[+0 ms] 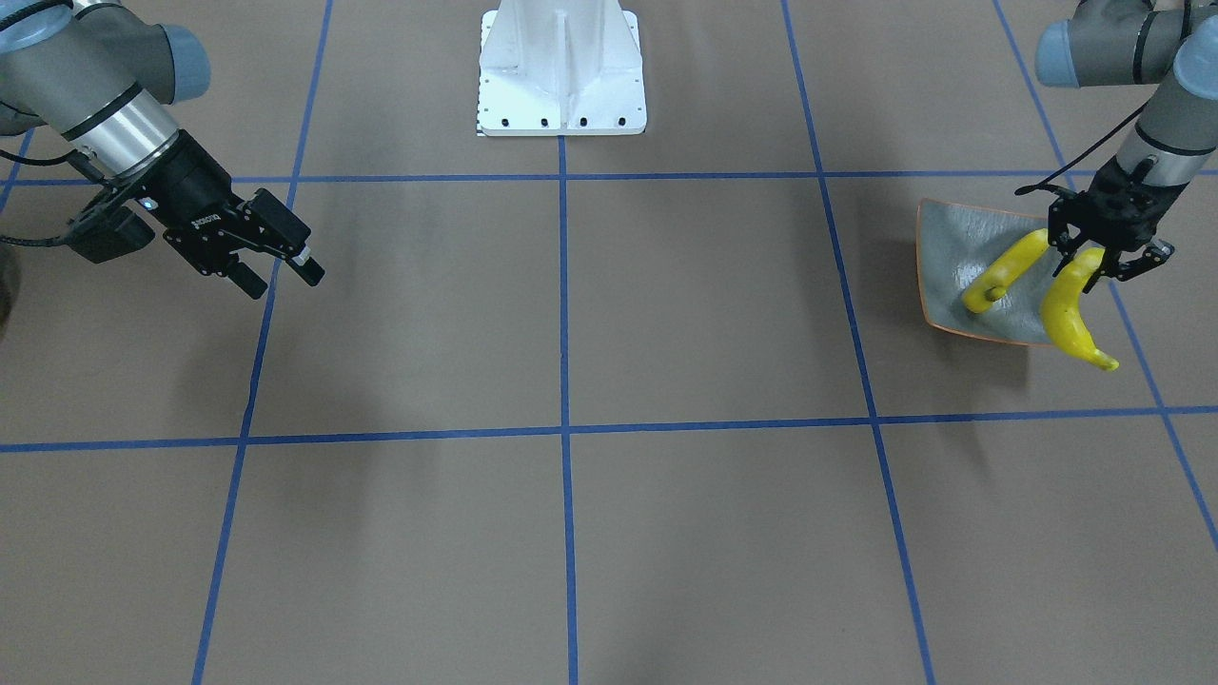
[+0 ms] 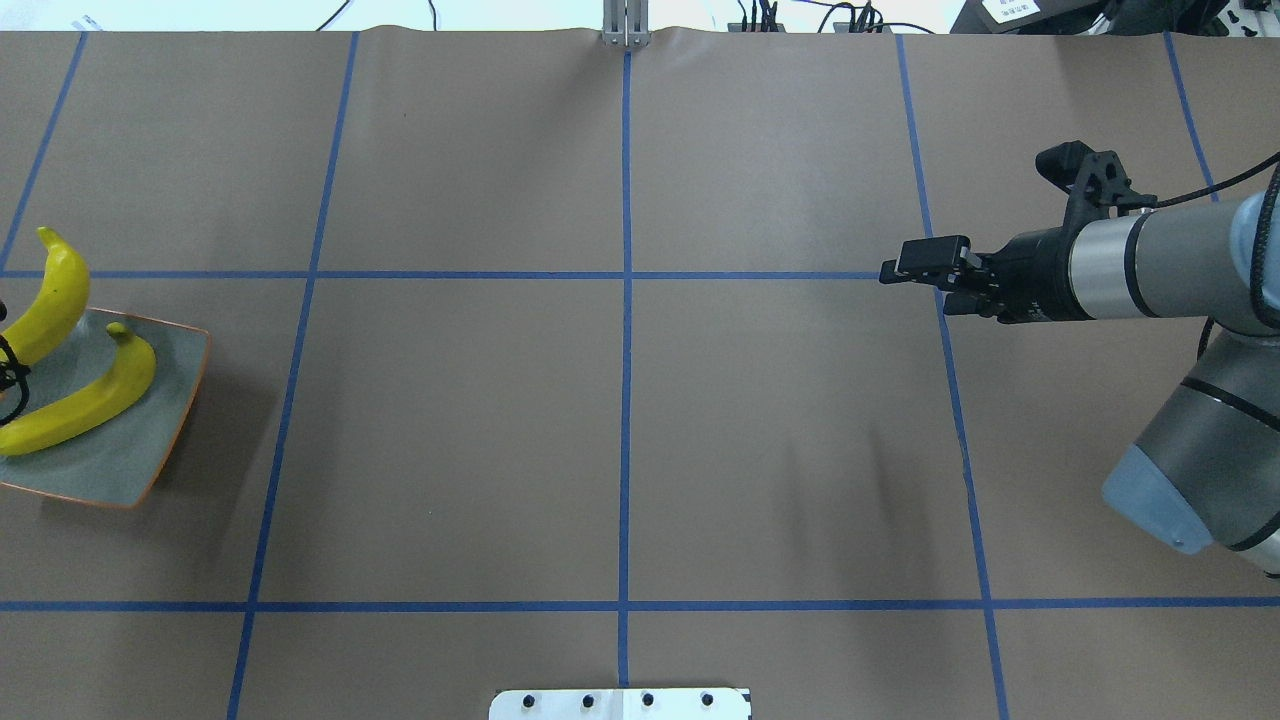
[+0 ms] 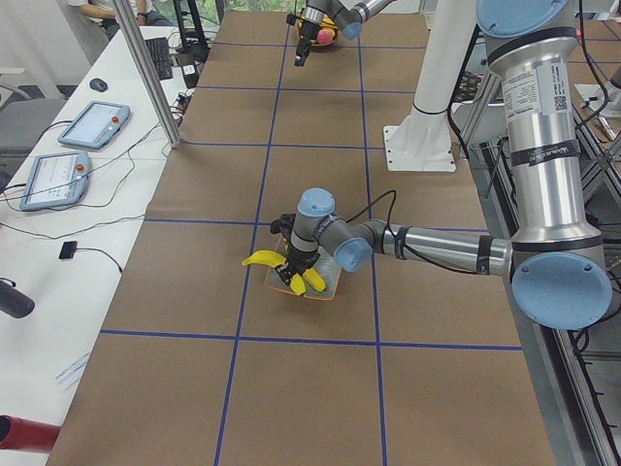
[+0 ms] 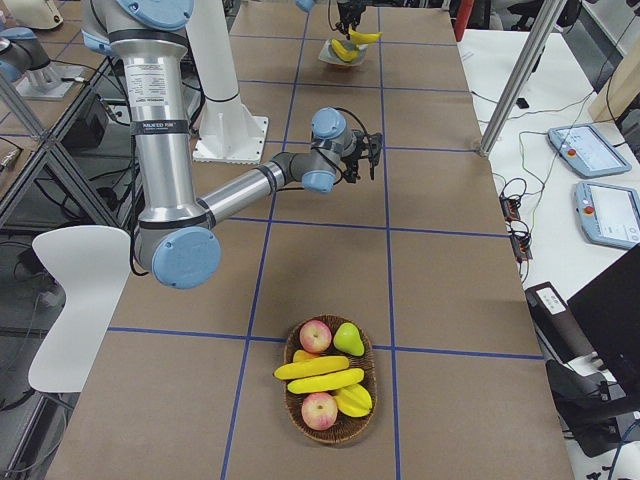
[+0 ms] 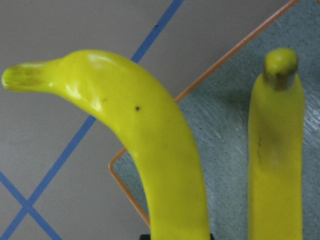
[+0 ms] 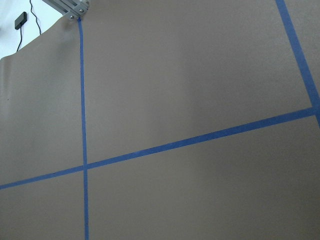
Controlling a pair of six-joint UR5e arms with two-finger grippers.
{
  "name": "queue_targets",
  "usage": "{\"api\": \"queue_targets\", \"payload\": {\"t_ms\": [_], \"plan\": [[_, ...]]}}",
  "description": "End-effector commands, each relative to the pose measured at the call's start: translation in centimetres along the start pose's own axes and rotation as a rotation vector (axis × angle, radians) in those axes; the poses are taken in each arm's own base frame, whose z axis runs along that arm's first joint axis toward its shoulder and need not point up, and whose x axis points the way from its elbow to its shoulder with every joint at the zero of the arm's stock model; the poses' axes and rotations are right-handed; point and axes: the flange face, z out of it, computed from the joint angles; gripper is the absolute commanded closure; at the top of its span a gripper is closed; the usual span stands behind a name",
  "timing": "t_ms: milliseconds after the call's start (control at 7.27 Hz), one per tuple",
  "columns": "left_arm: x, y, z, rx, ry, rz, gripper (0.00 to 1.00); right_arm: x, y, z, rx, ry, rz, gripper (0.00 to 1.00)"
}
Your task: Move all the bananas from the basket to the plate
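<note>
My left gripper is shut on a yellow banana over the grey-green plate. The banana's tip sticks out past the plate's orange rim. The left wrist view shows this held banana close up. A second banana lies on the plate and also shows in the overhead view. My right gripper is open and empty, hovering above bare table. The basket shows in the exterior right view with two more bananas.
The basket also holds red apples and a green pear. The robot's white base stands at the table's middle edge. Blue tape lines grid the brown table. Tablets and cables lie on a side desk.
</note>
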Motion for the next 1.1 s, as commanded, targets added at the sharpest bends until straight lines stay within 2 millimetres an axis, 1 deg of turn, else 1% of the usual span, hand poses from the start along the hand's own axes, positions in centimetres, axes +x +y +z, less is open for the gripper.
{"api": "queue_targets", "payload": {"t_ms": [0,413,825,963], "plan": [[0.2,0.1,0.2,-0.011,0.005,0.001,1.00,0.0,0.0,0.0,0.000,-0.002,0.000,0.00],[0.5,0.4,0.4,-0.018,0.009,0.003,1.00,-0.1,0.0,-0.1,0.000,-0.003,0.005,0.00],[0.8,1.2,0.7,-0.034,0.017,0.004,1.00,0.0,0.0,-0.1,0.000,-0.002,0.009,0.00],[0.9,1.0,0.6,-0.030,0.017,0.004,1.00,0.0,0.0,-0.1,0.000,-0.002,0.009,0.00]]}}
